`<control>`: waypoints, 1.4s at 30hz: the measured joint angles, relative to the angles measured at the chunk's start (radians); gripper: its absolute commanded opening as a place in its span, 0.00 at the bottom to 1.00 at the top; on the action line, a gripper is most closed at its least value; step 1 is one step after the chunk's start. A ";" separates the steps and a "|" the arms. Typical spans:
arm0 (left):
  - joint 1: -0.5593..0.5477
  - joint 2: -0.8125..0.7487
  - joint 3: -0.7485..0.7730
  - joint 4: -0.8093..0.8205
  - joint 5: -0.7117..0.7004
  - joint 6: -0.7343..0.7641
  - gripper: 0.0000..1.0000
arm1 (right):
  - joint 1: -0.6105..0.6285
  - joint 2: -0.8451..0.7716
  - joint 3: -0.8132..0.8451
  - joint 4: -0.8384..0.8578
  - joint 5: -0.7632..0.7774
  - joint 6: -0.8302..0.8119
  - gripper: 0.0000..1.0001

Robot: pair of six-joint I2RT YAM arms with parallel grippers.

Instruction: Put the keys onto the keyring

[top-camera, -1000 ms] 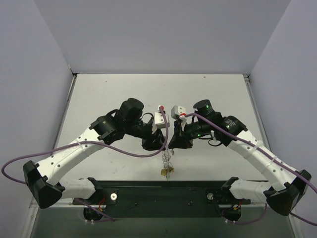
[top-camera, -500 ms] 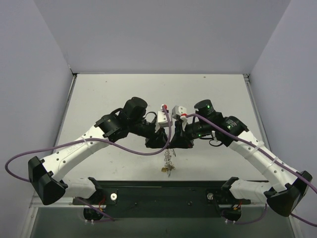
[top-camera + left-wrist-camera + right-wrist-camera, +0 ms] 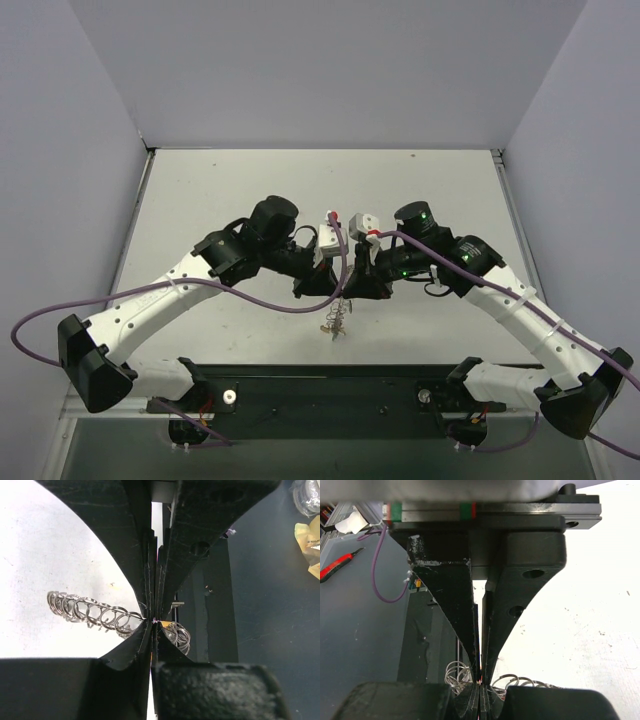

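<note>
The keyring (image 3: 337,316) is a silvery coil of rings hanging below the two grippers over the near middle of the table. My left gripper (image 3: 326,286) and right gripper (image 3: 351,287) meet tip to tip, both shut on it. In the left wrist view my gripper (image 3: 153,630) pinches the coil, with rings (image 3: 90,612) spreading to either side. A small yellow key head (image 3: 165,624) shows at the tips. In the right wrist view my gripper (image 3: 480,685) is shut with rings (image 3: 454,672) on both sides. Other keys hang at the bunch's lower end (image 3: 334,331), too small to tell apart.
A black rail (image 3: 320,385) runs along the table's near edge under the hanging bunch. Purple cables (image 3: 200,290) loop off both arms. Grey walls enclose the white table (image 3: 200,190). Off the table lie a red-handled tool (image 3: 337,565) and yellow packaging (image 3: 310,540).
The left arm has moved only slightly right, its gripper still close to the right one. The hanging bunch has been drawn up and hangs shorter, farther from the black rail.
</note>
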 measured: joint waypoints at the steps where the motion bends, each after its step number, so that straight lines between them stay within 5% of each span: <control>1: 0.000 0.000 0.000 0.000 0.000 -0.002 0.00 | 0.000 0.000 0.000 0.000 0.001 0.000 0.00; 6: 0.000 0.000 -0.008 0.016 0.003 -0.021 0.00 | 0.000 -0.003 0.000 -0.001 0.009 0.002 0.02; 13: 0.000 -0.063 -0.142 0.204 -0.039 -0.092 0.00 | -0.025 -0.061 -0.034 0.074 0.060 0.080 0.47; 17: 0.000 -0.147 -0.266 0.330 -0.085 -0.140 0.00 | -0.089 -0.146 -0.089 0.192 0.074 0.152 0.61; 30: 0.000 -0.353 -0.502 0.761 -0.202 -0.254 0.00 | -0.119 -0.193 -0.128 0.330 0.005 0.340 0.64; 42: 0.000 -0.370 -0.529 0.827 -0.209 -0.259 0.00 | -0.119 -0.117 -0.126 0.343 -0.013 0.443 0.50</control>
